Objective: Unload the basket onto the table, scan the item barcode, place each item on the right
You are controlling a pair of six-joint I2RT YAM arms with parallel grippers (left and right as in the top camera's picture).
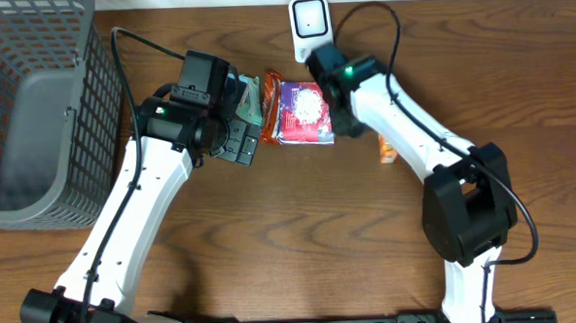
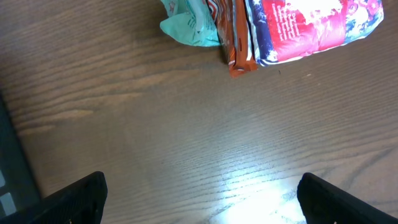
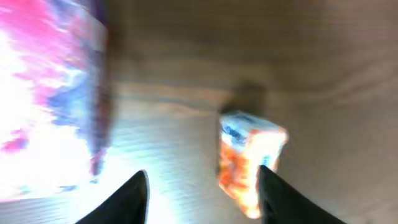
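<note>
Wooden table [image 1: 300, 214], mesh basket [image 1: 106, 121], purple snack pack [image 1: 303, 110]

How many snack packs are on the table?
4: a teal pack, an orange pack and a purple bag side by side at the middle, and a small orange box apart to the right. Others may be hidden.

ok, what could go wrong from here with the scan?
1. The purple snack bag, orange packet and teal packet lie bunched together; the open left gripper may drag a neighbour along.
2. The right wrist view is blurred, so the open right gripper has unsure aim near the small orange box.
3. The right arm crowds the white scanner and could knock it.
</note>
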